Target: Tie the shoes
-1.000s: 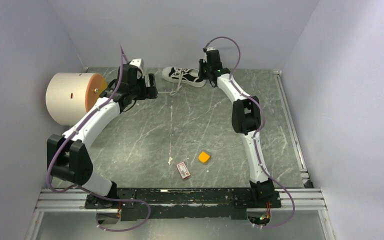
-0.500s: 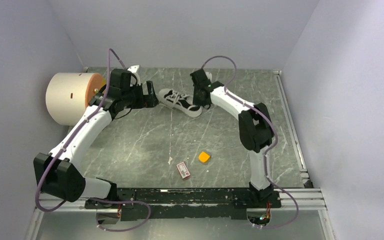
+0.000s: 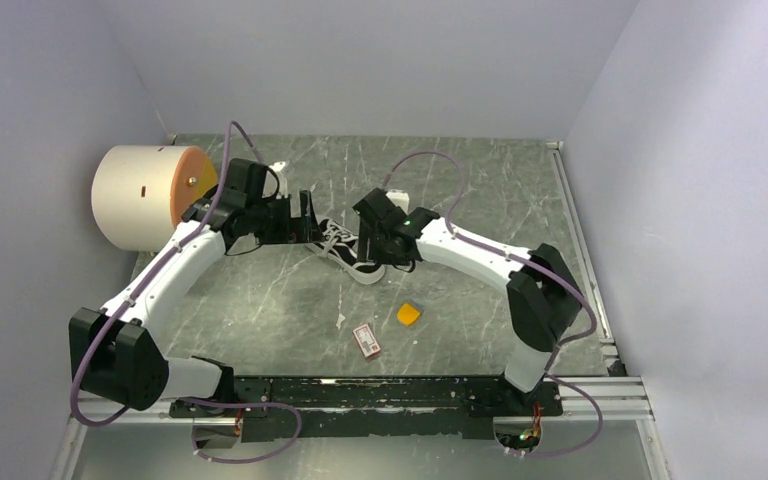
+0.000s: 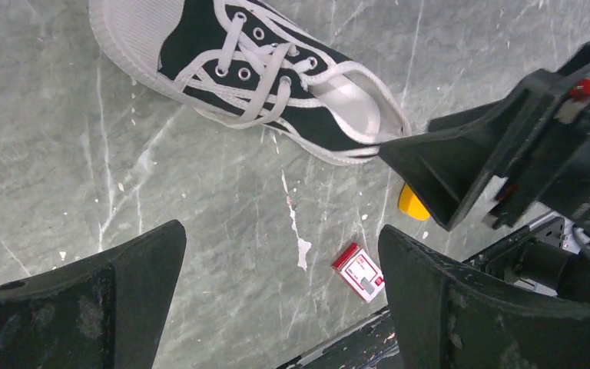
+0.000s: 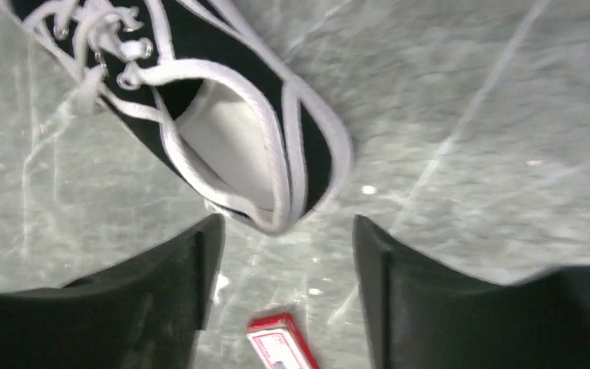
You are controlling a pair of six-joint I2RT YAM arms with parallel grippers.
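- Well, the green marbled table (image 3: 520, 190) stretches out from my two bases, with pale walls on three sides.
- A cream drum (image 3: 135, 195) with an orange end face lies on its side at the table's far left, close to my left forearm.
- The sneaker (image 4: 253, 77), black with a white sole, white toe and white laces, sits sole-down around mid-table, between my two pincers. Its heel is turned toward my right one and its toe points away from it.
- My left pincer (image 4: 280, 231) is spread wide and holds nothing. The sneaker lies past its fingertips, near but apart.
- My right pincer (image 5: 286, 223) has its fingers parted with nothing between them. The sneaker's heel collar lies just off the gap between the tips, and I cannot tell whether it touches them.
- A red-and-white card (image 3: 367, 339) lies flat, nearer my bases than the sneaker.
- An orange block (image 3: 409, 314) rests near the card without touching it, below my right pincer in the overhead view.
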